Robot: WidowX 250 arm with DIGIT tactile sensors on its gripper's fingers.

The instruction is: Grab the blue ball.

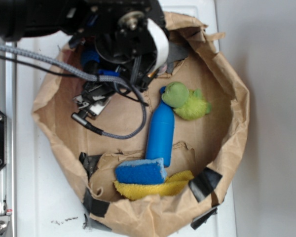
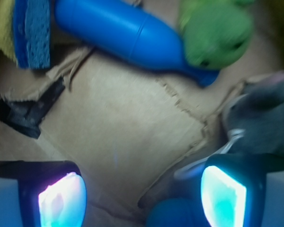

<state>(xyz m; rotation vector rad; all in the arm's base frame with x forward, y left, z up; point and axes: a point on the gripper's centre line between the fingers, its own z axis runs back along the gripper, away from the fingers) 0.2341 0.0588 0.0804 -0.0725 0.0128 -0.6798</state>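
Brown paper, crumpled and taped into a shallow bowl, fills the exterior view on a white table. Black tape patches sit along its near rim. The arm covers the upper left of the bowl and hides most of what lies under it; a grey cable loops out across the paper. A small patch of blue shows beneath the arm housing, but too little is exposed to say whether it is the blue ball. The gripper itself cannot be made out here. Clear of the arm: blue bottle lying on its side, green plush toy touching its cap end, blue sponge resting on a yellow cloth.

Wrist view, blurred throughout. The gripper is spread wide, fingers at the lower corners, glowing cyan, bare paper between them. The blue ball shows only as a rounded blue top cut off by the bottom edge, just inside the right-hand finger; contact cannot be judged. Nothing is clasped. A grey object with a metal loop sits at right, unidentifiable. Bottle, plush and sponge lie along the top, each partly cropped.
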